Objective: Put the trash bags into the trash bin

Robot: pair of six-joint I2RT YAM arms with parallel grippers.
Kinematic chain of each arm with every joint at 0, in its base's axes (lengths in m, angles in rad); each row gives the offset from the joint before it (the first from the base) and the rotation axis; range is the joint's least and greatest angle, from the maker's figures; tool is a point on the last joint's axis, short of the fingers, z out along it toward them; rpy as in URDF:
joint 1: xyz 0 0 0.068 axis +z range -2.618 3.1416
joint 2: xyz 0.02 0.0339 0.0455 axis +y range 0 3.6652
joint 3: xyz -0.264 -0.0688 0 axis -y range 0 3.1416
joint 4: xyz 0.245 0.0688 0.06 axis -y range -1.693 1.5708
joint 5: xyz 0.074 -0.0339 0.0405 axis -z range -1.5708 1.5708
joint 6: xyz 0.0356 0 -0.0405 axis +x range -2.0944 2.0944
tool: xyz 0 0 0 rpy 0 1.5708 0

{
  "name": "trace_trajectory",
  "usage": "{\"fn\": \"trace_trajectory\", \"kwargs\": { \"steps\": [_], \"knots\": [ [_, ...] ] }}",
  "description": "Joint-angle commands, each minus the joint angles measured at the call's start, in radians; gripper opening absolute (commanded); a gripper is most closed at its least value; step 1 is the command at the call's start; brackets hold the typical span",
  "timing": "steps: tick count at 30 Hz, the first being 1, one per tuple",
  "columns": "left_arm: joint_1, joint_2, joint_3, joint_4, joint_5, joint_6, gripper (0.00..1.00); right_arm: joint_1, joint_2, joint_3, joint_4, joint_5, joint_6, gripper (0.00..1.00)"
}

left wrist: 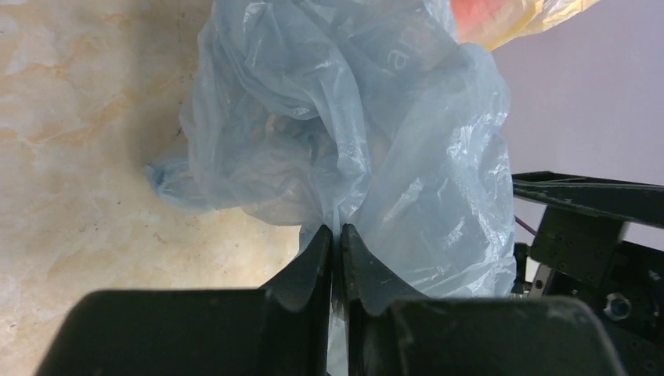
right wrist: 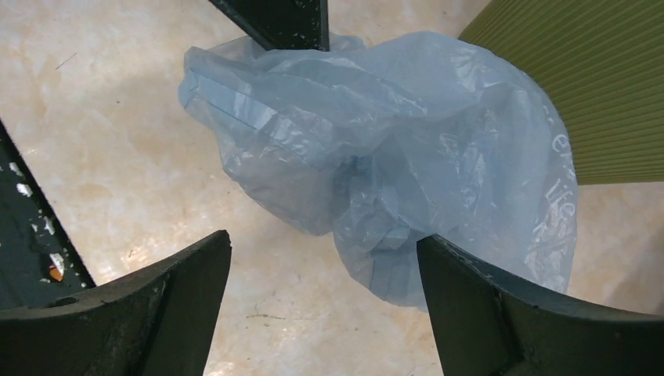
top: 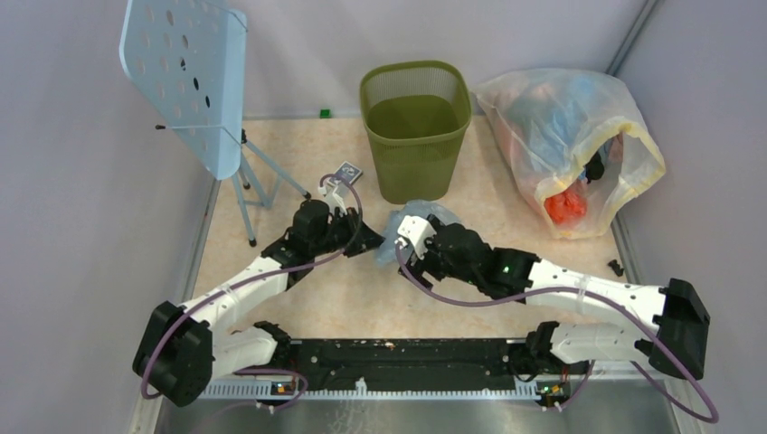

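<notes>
The left gripper [left wrist: 337, 235] is pinching a fold of the trash bag [left wrist: 344, 117], its two black fingers pressed together at the lower middle of the left wrist view with only thin film between them. The right gripper [right wrist: 323, 254] is standing spread wide, its fingers sitting at the lower left and lower right of the right wrist view, with the bag's crumpled blue-grey bulk bulging between and above them. The tip of the lower-right finger [right wrist: 501, 313] is overlapping the film in view, though whether it is actually pressing there is hard to tell. In the top view the bag is showing bunched at the centre of the frame over the marbled table [top: 271, 181], just below the upright trash bin [top: 416, 136] and between the two gripper heads, which are covering most of it. A sliver of the stuffed sack [top: 570, 136] is peeking in, cut off, at the top right of the left wrist view. The bag's white lettering is too creased to read.
</notes>
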Motion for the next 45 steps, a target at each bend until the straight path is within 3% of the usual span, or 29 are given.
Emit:
{"fn": "trace_trajectory", "kwargs": {
  "steps": [1,10,11,14,21,30,45],
  "knots": [
    [-0.003,-0.034,0.055,-0.021,-0.041,0.056,0.14,0.008,-0.049,0.064,0.087,0.076,-0.065,0.87],
    [0.002,-0.117,0.071,-0.129,-0.267,0.106,0.14,0.006,-0.326,-0.092,0.027,0.251,0.075,0.87],
    [0.001,-0.131,0.065,-0.123,-0.279,0.106,0.14,0.006,-0.404,-0.123,0.045,0.228,0.09,0.88],
    [0.002,-0.122,0.067,-0.103,-0.237,0.103,0.14,0.005,-0.437,-0.15,0.106,0.14,0.043,0.88],
    [0.001,-0.091,0.079,-0.096,-0.165,0.09,0.15,0.007,-0.224,-0.061,0.165,-0.005,-0.07,0.86],
    [0.002,-0.101,0.068,-0.096,-0.129,0.066,0.15,0.009,0.046,0.08,0.229,-0.08,-0.163,0.81],
    [0.001,-0.092,0.061,-0.071,-0.106,0.048,0.15,0.024,0.18,0.119,0.238,-0.178,-0.12,0.8]
  ]
}}
